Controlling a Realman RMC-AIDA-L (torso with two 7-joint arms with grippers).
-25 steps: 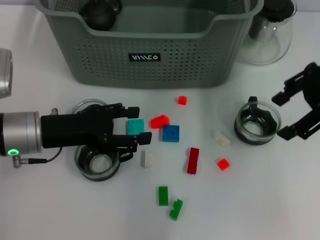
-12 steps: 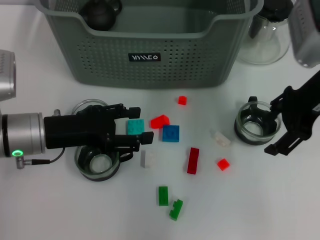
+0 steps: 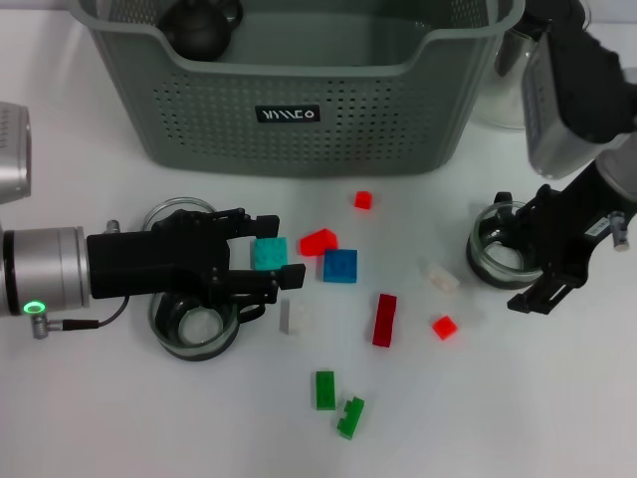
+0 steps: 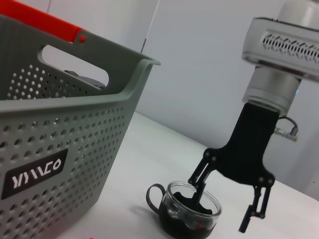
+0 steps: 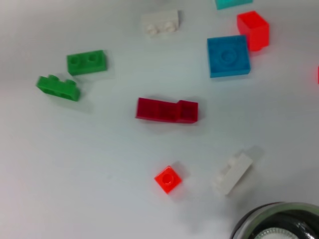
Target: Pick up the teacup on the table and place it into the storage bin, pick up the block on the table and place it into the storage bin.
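Two grippers worked: my right gripper (image 3: 532, 261) hung spread over the right-hand teacup (image 3: 495, 249), one finger inside; my left gripper (image 3: 271, 255), jaws parted, bracketed the teal block (image 3: 268, 253).

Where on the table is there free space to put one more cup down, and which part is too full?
Bare table lies along the near edge, beside the green blocks, and near the right gripper. The middle is crowded: loose blocks lie from the teal block to the small red block. The left gripper and two teacups fill the left, before the storage bin.
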